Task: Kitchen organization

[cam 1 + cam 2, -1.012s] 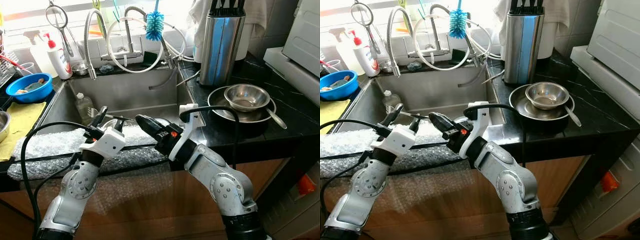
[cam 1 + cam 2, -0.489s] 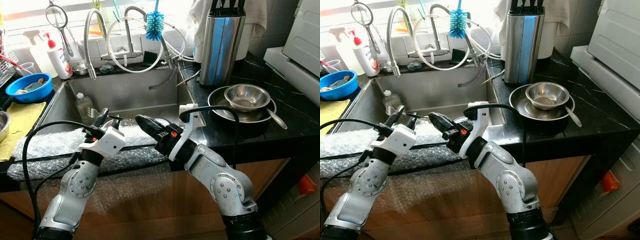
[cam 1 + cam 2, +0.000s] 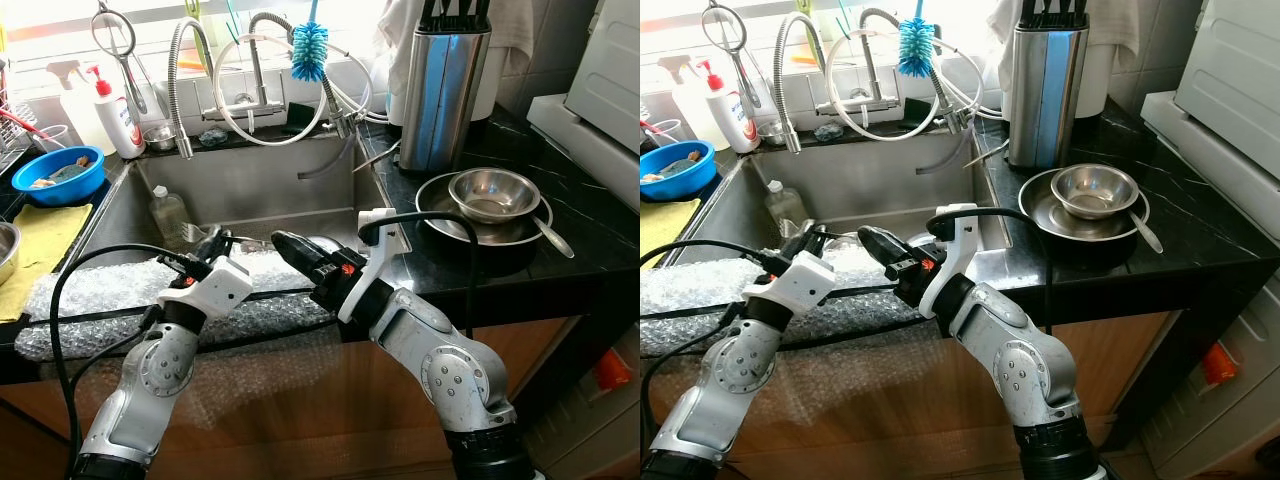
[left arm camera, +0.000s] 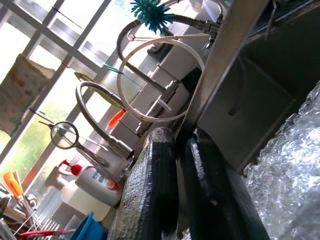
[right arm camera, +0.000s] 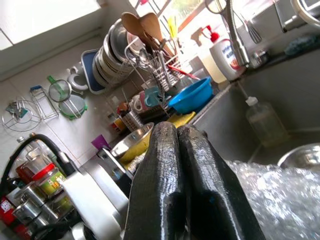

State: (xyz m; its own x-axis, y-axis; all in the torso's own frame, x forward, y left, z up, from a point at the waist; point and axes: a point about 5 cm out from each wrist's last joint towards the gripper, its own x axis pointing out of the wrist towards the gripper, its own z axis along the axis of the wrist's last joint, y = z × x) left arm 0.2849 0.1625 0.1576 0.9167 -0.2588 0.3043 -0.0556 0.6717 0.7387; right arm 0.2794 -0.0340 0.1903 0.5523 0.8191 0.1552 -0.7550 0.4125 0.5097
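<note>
Black counter [image 3: 500, 270] carries nested steel bowls [image 3: 493, 195].

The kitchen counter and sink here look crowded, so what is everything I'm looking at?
Sink: one, steel, centre.
Bubble wrap: one sheet, clear, over the sink's front edge.
Plastic bottle: one, clear, inside the sink.
Bottle brush: one, blue, by the taps.
Knife block: one, steel, right counter.
Steel bowl: one, in a wider pan.
Blue bowl: one, left counter.
Left gripper: black fingers shut, above the wrap.
Right gripper: black fingers shut, above the wrap.
</note>
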